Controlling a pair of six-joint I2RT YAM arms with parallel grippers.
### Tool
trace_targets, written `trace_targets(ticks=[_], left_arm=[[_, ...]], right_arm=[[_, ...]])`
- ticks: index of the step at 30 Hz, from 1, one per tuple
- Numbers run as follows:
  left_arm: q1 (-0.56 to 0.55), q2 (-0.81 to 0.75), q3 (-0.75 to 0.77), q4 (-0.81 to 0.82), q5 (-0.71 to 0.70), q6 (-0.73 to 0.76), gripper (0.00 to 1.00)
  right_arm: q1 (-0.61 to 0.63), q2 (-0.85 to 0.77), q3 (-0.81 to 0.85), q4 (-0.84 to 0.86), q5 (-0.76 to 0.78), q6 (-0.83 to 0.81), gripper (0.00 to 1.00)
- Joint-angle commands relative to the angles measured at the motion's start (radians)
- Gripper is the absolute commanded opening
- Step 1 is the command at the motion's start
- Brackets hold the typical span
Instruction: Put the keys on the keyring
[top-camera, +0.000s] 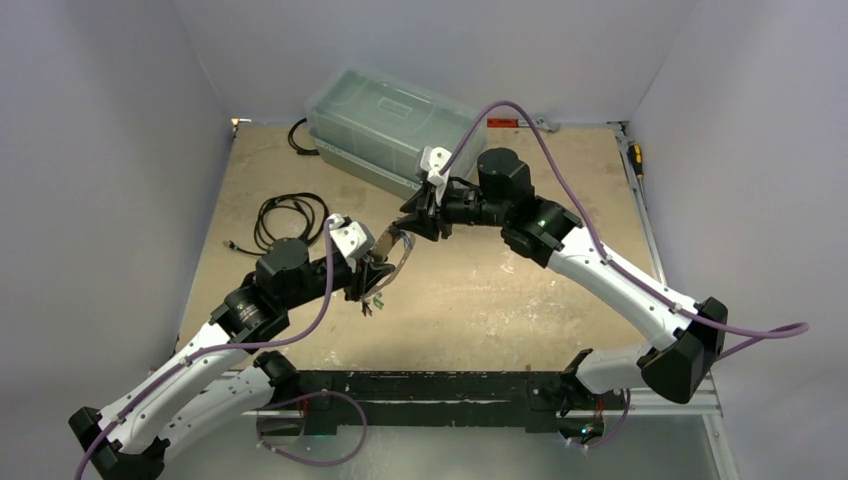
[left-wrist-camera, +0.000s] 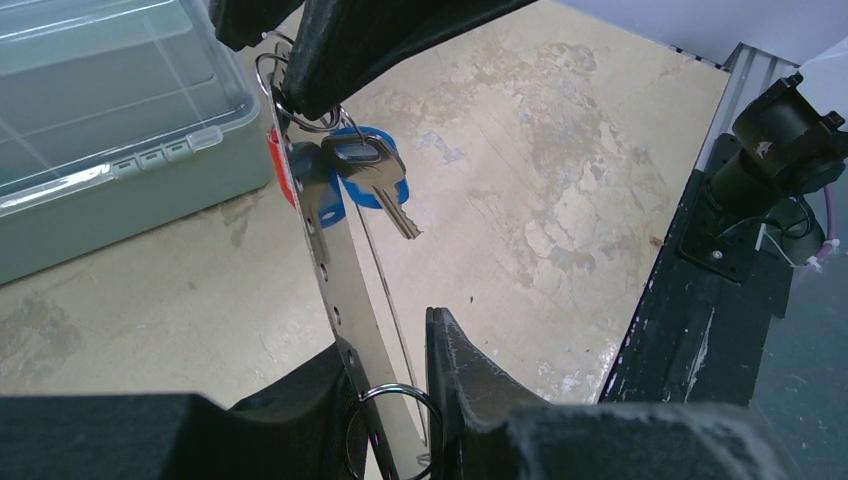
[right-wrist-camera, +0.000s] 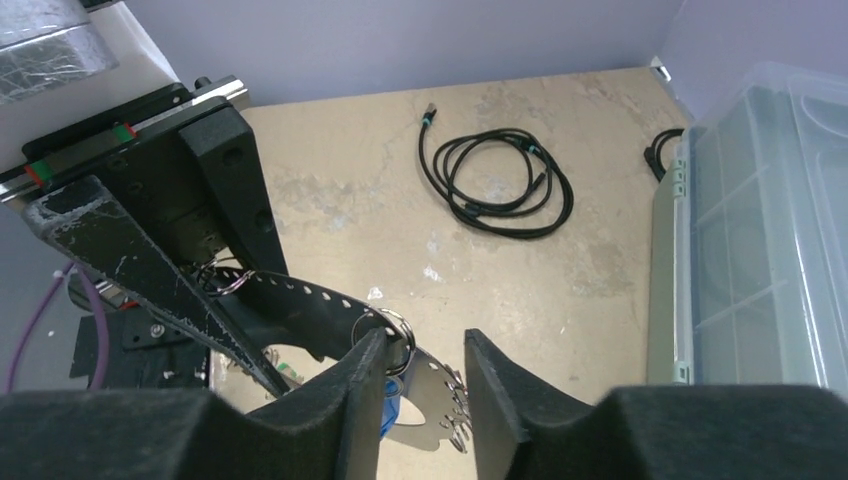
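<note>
Spanning the gap between the two arms, the keyring (left-wrist-camera: 340, 290) is held off the table (left-wrist-camera: 560, 150), near its middle in the top view. It is a flat, open ring of bright grey metal. From the left wrist it shows edge-on, as a thin, slightly bowed strip with a row of small punched holes. From the right wrist its polished face shows, with holes along the rim.

A blue-tagged key (left-wrist-camera: 375, 175) hangs near the upper end of the keyring. Its blade is plain silver metal with a toothed edge, and its head sits in rounded blue plastic. A red tag (left-wrist-camera: 272, 160) shows just beside it at the keyring's far edge. A thin wire split ring (right-wrist-camera: 397, 325) sits at the same end.

The left end effector (left-wrist-camera: 392, 345) is clenched on the lower part of the keyring, with its matte black, scuffed fingers on either side of the strip. The right end effector (right-wrist-camera: 425, 340) has its wedge-shaped black fingers parted. The split ring lies at the tip of one of them, and the keyring's face shows through the gap.

On the worn, mottled tan table lie a loosely coiled black cable (right-wrist-camera: 500, 180) and a translucent plastic storage box (right-wrist-camera: 760, 230) with a ribbed lid and inner dividers.
</note>
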Motion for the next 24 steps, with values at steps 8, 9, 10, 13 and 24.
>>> trace_targets(ticks=[8,9,10,13,24], left_arm=[[-0.005,-0.011,0.01,0.085,0.025,0.005,0.0],[-0.005,-0.011,0.01,0.085,0.025,0.005,0.0],[-0.005,-0.01,0.01,0.085,0.026,0.006,0.0],[-0.005,-0.009,0.009,0.085,0.027,0.005,0.0],[-0.006,-0.003,0.012,0.081,0.021,0.008,0.0]], right_arm=[[0.005,0.02,0.065,-0.098,-0.007,-0.09,0.0],[0.005,0.02,0.066,-0.098,-0.003,-0.093,0.0],[0.005,0.019,0.067,-0.099,0.0,-0.094,0.0],[0.005,0.007,0.071,-0.105,0.023,-0.118,0.0],[0.031,-0.093,0.004,-0.032,0.054,-0.143,0.0]])
